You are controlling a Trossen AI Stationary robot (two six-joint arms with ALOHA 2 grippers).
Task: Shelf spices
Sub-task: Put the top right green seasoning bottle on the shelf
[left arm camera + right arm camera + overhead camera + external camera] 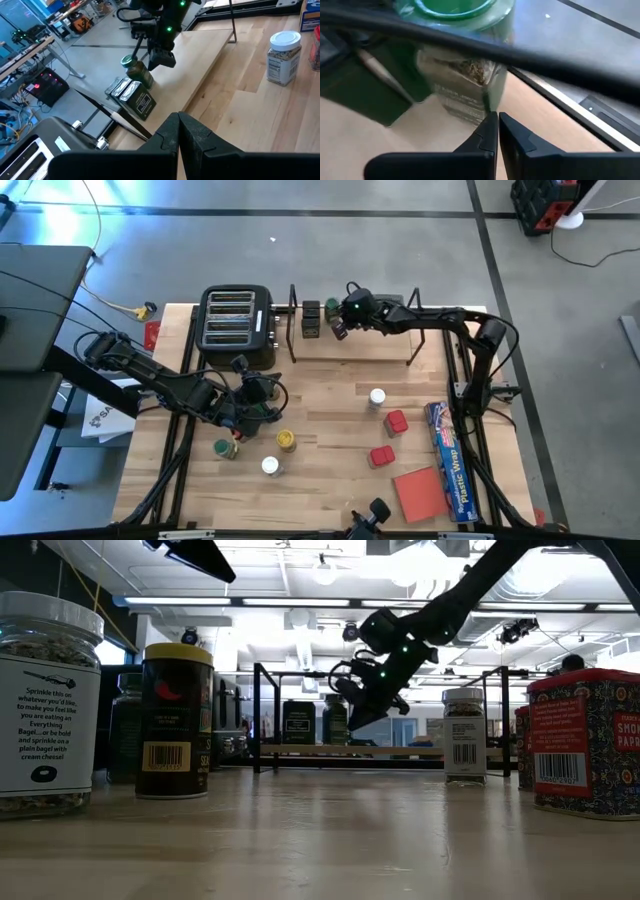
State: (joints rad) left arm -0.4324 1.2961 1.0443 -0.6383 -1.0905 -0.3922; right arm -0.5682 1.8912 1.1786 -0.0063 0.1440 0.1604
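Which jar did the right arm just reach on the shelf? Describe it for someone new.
Start at the toaster at the table's far edge; the shelf stands beside it. On its board two dark square tins sit nearest the toaster, then the jar, right in front of the right gripper. It alone there is round, with a green lid.

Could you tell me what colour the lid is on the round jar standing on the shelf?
Green lid, clearest in the right wrist view.
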